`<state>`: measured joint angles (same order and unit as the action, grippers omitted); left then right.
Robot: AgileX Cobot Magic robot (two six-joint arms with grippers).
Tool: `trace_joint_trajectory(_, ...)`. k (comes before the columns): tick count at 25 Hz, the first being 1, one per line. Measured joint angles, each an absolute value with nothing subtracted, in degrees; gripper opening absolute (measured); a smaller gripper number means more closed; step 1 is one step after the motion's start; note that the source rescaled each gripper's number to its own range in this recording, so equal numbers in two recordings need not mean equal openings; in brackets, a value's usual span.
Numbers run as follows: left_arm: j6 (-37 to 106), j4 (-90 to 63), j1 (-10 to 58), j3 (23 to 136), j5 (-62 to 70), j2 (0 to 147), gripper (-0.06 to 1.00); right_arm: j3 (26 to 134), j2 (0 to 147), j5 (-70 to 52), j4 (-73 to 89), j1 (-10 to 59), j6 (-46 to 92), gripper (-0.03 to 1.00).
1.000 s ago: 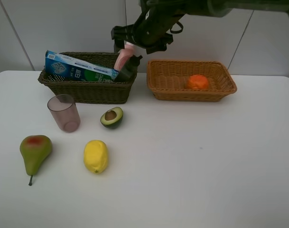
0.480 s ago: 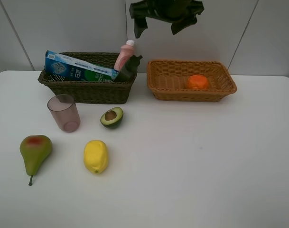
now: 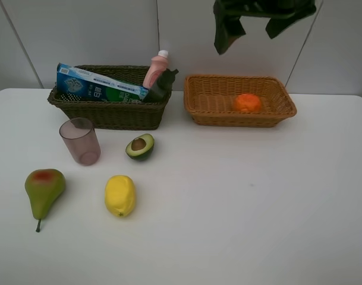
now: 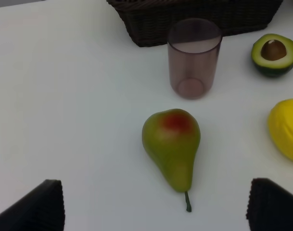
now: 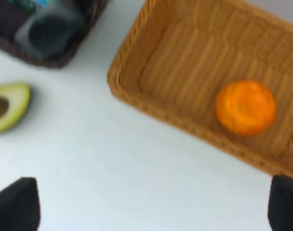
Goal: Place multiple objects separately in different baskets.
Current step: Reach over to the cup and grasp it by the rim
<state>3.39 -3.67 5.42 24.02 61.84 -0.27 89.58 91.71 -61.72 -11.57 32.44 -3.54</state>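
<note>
On the white table [image 3: 258, 208], the deep dark olive-brown wicker basket [image 3: 109, 113] sat back left, with the shallow orange-tan wicker basket [image 3: 210, 116] beside it on the right. The left one held the blue-green toothpaste box [image 3: 100, 85], pink bottle [image 3: 155, 70] and dark green-black bottle [image 3: 161, 86]; the right one held the round orange [image 3: 248, 102]. Before the left basket stood the translucent mauve cup [image 3: 80, 141], with the halved avocado [image 3: 140, 146] to its right. Nearer the front lay the green-red pear [image 3: 44, 189], and the yellow lemon [image 3: 120, 195] right of it.
</note>
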Motion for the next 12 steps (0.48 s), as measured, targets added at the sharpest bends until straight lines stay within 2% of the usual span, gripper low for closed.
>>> trace_joint_trajectory(12, 3.39, -3.67, 5.42, 24.02, 61.84, -0.27, 1.0, 56.68, 60.8, -61.6, -9.04, 32.44, 2.15, 1.0)
